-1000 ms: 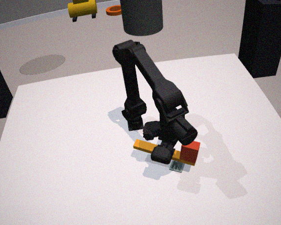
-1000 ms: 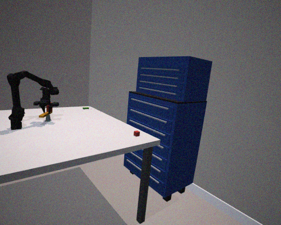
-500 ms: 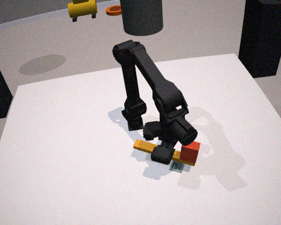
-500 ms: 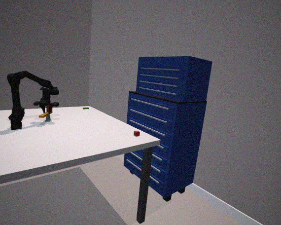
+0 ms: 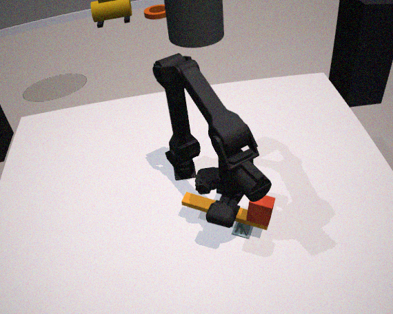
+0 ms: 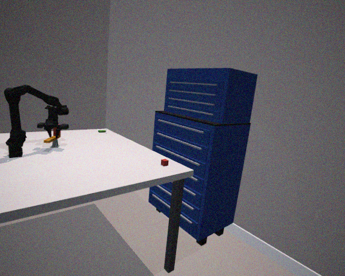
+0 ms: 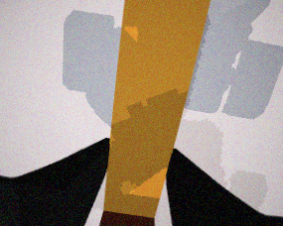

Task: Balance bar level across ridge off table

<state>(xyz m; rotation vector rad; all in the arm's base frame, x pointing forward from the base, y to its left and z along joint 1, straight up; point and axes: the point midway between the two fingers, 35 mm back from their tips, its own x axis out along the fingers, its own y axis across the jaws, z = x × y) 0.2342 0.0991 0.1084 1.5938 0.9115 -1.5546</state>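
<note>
The black two-fingered claw grips the long orange-yellow bar above the white table, near the small grey-green ridge.

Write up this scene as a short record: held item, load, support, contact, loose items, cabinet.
held item: orange bar, in the gripper
load: red block at one end of the bar
support: grey-green ridge under the loaded side
contact: bar on ridge, cannot tell
loose items: small red cube, green piece
cabinet: blue, drawers
</note>
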